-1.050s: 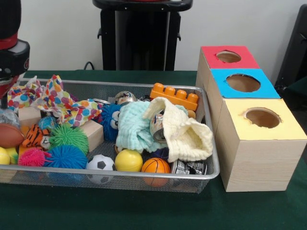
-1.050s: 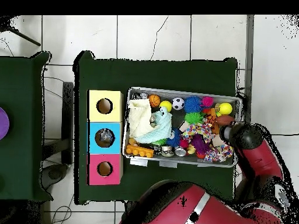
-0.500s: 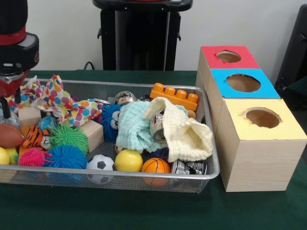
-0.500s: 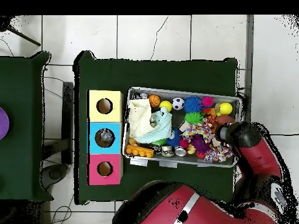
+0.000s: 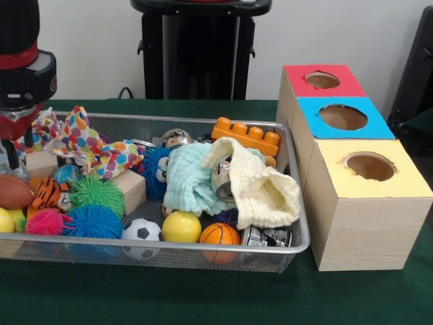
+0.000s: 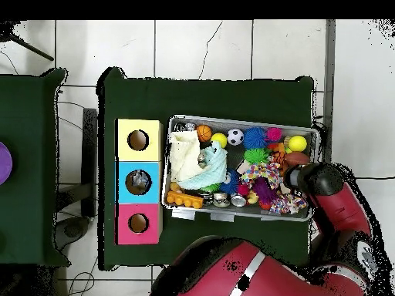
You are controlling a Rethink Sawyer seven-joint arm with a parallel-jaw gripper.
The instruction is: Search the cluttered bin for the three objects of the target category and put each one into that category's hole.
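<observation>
A wire mesh bin [image 5: 203, 248] [image 6: 241, 216] is packed with toys. Along its front edge lie a soccer ball [image 5: 142, 231], a yellow ball [image 5: 181, 227] and a small basketball [image 5: 219, 234]. A crushed can [image 5: 222, 179] shows between a teal cloth [image 5: 188, 177] and a cream cloth [image 5: 267, 195]; two more cans [image 5: 265, 236] [image 5: 176, 137] lie nearby. Three boxes carry a red hole [image 5: 322, 80], a blue hole [image 5: 343, 116] and a yellow hole [image 5: 370, 166]. My gripper [image 5: 8, 157] hangs over the bin's left end, beside a brown football [image 5: 13, 192]. From overhead the arm [image 6: 319, 179] hides it.
Spiky balls in green [image 5: 97, 193], blue [image 5: 93, 221] and pink [image 5: 46, 222], a wooden block [image 5: 130, 187], a tiger toy [image 5: 50, 193], a dotted cloth [image 5: 82, 143] and an orange brick [image 5: 245, 136] crowd the bin. Something grey lies inside the blue hole [image 6: 139, 183].
The arm has shifted a little rightward in the front view, further over the bin's left end. Nothing in the bin has moved.
</observation>
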